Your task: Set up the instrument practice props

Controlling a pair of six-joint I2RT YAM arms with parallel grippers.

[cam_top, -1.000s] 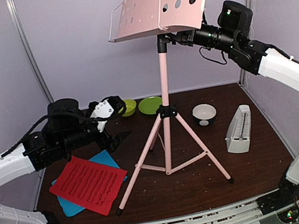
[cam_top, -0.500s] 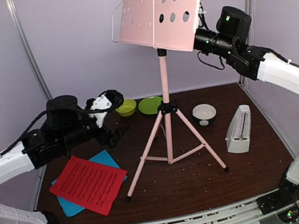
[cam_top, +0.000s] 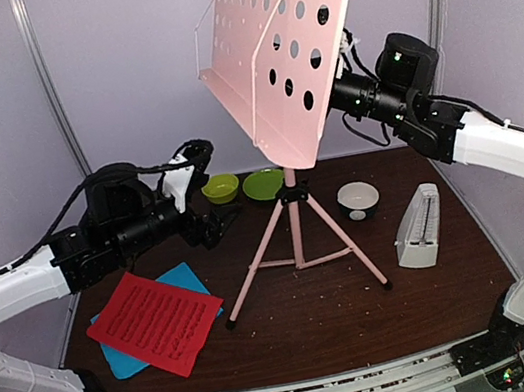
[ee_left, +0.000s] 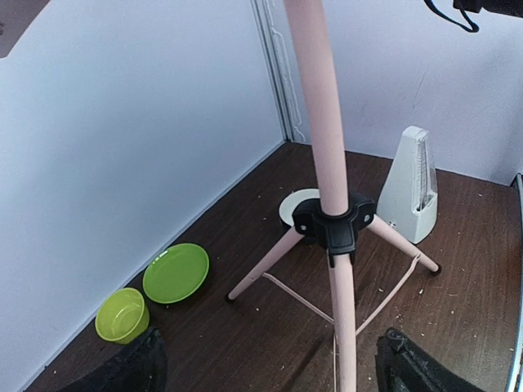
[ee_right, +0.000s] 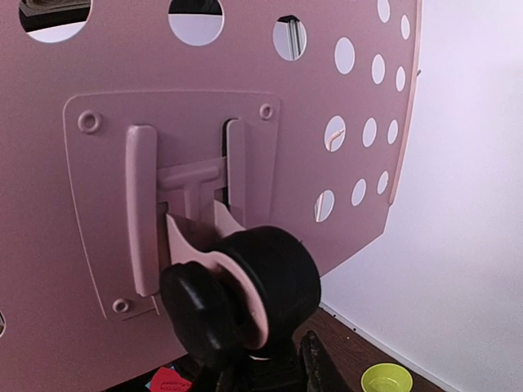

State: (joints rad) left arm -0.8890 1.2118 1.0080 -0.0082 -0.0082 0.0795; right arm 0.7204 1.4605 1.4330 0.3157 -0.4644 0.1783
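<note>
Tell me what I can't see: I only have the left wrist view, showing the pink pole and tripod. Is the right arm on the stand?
Observer: Yes, the right gripper is closed on the black knob behind the music stand's desk.
Reviewer: How is the desk angled?
Observer: Steeply tilted, nearly upright, with no pages on it.
Reviewer: Where are the pages?
Observer: The red page lies over the cyan page on the table, near-left side.

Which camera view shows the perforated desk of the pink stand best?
The top external view: the perforated desk appears almost whole, steeply tilted. The right wrist view shows only part of its back, close up. The left wrist view shows only the stand's pole and legs.
</note>
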